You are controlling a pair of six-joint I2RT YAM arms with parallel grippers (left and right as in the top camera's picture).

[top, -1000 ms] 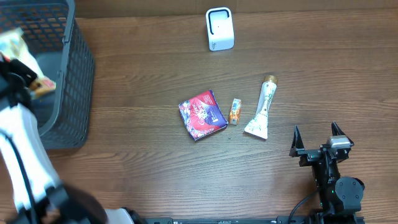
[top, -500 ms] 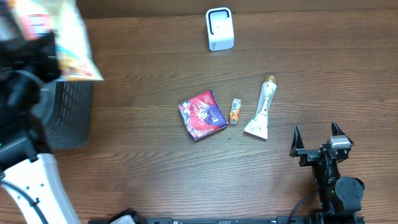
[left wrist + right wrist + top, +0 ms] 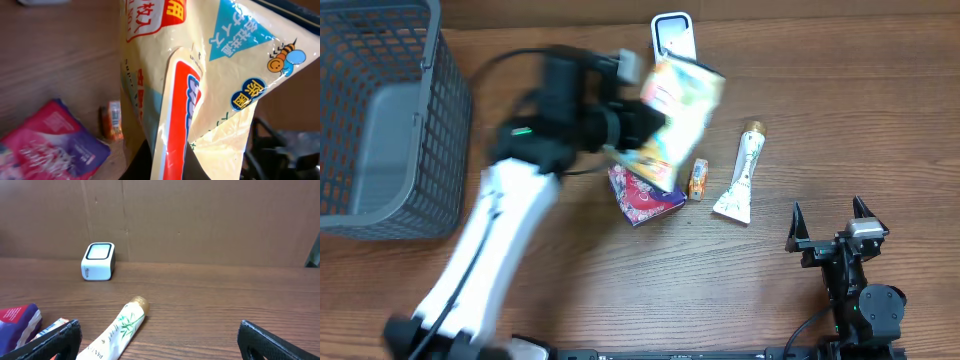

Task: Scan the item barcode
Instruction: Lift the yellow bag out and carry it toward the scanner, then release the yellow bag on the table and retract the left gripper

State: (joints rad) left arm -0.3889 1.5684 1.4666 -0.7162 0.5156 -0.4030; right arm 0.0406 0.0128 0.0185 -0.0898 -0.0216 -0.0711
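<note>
Aloft, pack of wipes in left hand, bee cartoon, Japanese lettering

Dark wood table — brown wall

My left arm is white with black joints, a green light and black cable; my right hand is black.

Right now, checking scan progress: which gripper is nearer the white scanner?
Left. The left gripper holds the pack of wipes right by the scanner; the right gripper sits open, far off past the tube.
</note>
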